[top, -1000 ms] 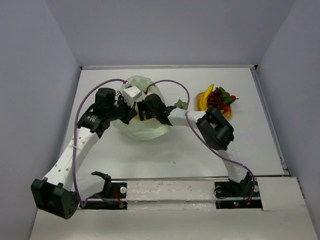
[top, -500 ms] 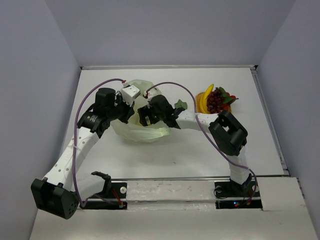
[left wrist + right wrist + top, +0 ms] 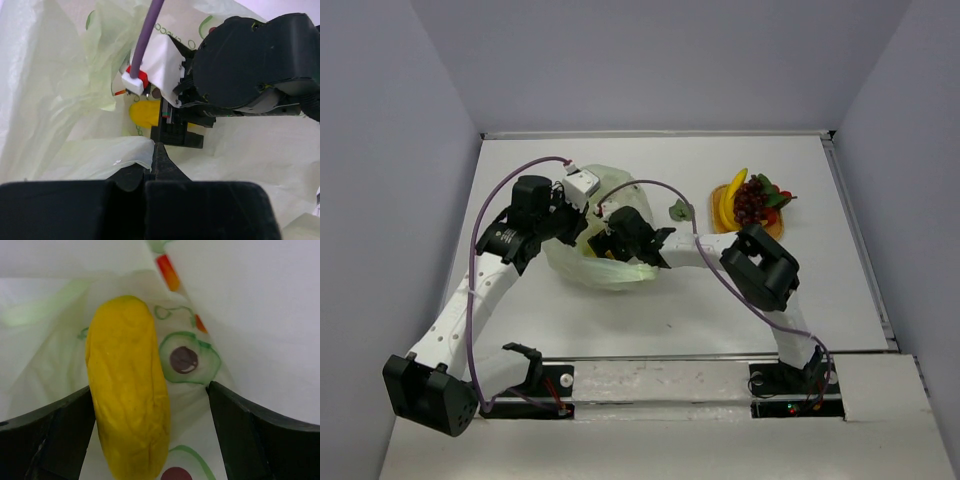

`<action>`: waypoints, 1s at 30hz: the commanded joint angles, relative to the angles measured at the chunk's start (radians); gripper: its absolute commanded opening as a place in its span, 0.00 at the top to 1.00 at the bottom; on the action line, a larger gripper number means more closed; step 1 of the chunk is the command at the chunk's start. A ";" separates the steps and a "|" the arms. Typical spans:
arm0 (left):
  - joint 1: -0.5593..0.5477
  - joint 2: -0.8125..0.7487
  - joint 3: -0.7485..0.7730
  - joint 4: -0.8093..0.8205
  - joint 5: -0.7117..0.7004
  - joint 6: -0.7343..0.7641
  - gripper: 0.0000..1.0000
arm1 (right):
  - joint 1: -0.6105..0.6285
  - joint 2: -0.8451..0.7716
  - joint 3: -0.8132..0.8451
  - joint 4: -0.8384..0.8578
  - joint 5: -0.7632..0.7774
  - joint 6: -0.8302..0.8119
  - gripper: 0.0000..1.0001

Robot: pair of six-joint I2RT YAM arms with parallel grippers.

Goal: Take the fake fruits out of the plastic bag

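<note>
Closing squarely on the yellow fruit (image 3: 127, 390) is our job: it lies lengthwise mid-frame inside the plastic bag (image 3: 45, 355), right tool (image 3: 149, 390) spread wide astride it, gripping nothing. Left tool (image 3: 159, 155) is pinched shut on the bag's lip; we should avoid snagging film.

High rear overview; wrist cameras close on bag (image 3: 608, 270)

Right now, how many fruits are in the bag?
1. A yellow fruit lies in the bag, between the jaws of the open right gripper. The folds may hide more.
</note>
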 commanded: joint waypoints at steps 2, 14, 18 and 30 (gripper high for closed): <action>0.004 -0.001 0.020 0.025 0.000 -0.005 1.00 | 0.009 0.060 0.062 -0.067 0.067 -0.036 0.07; 0.005 0.002 0.006 0.023 -0.019 -0.008 1.00 | 0.009 -0.026 0.143 -0.130 0.179 0.014 0.60; 0.007 0.010 -0.010 0.035 -0.059 -0.031 1.00 | 0.009 -0.153 0.160 -0.131 0.249 0.037 0.71; 0.008 0.091 0.084 0.026 -0.212 -0.145 1.00 | -0.021 -0.486 0.120 -0.084 0.018 0.097 0.71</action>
